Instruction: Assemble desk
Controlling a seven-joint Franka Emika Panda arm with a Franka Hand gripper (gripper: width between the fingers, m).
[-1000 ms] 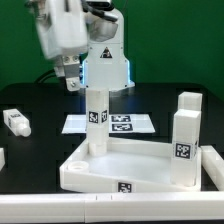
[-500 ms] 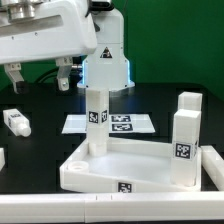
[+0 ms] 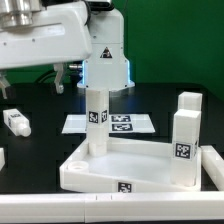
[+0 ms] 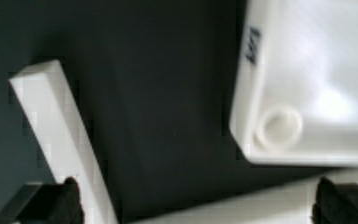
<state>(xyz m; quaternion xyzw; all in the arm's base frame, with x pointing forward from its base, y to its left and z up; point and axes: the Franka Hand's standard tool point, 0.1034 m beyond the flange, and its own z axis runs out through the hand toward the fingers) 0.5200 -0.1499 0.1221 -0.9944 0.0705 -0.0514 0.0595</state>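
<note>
The white desk top point(image 3: 110, 170) is lying upside down near the table's front edge with three legs point(image 3: 96, 122) standing in its corners, a fourth leg point(image 3: 15, 120) is lying apart toward the exterior view's left, and the gripper point(image 3: 35, 82) is hovering wide open, holding nothing.

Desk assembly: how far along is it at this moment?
Done: three legs stand upright in the desk top, one at the back left, two on the exterior view's right. In hand: nothing; the gripper is open and empty. Left: a loose leg on the table, and at least one empty corner hole.
</note>
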